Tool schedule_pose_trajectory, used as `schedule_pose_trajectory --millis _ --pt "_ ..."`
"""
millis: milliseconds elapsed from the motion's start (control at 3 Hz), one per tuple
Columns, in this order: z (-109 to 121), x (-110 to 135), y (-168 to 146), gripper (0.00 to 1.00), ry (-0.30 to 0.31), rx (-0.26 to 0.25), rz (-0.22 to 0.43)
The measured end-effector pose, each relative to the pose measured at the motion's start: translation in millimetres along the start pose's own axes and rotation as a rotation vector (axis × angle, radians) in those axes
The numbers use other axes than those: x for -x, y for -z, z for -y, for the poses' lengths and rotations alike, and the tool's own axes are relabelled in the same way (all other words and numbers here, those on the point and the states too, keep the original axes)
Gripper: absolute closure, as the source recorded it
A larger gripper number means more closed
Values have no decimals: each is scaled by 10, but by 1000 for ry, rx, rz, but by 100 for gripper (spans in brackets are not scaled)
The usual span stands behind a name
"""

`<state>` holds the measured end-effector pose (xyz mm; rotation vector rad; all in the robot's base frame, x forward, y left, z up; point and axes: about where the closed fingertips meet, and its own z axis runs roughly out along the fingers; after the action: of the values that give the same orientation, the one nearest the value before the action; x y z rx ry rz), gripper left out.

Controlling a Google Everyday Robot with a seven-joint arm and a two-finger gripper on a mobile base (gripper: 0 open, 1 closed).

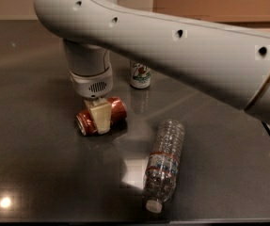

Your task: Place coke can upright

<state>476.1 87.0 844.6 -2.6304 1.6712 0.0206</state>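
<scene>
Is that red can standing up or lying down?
Lying down: the coke can rests sideways on the table, silver end showing, end effector over its middle.
</scene>
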Motion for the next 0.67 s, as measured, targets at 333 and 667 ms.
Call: schedule_pose_trajectory --millis 333,667 --pt "-7 41 53 65 -3 -3 21" --pt "-19 67 229 88 -16 -15 86"
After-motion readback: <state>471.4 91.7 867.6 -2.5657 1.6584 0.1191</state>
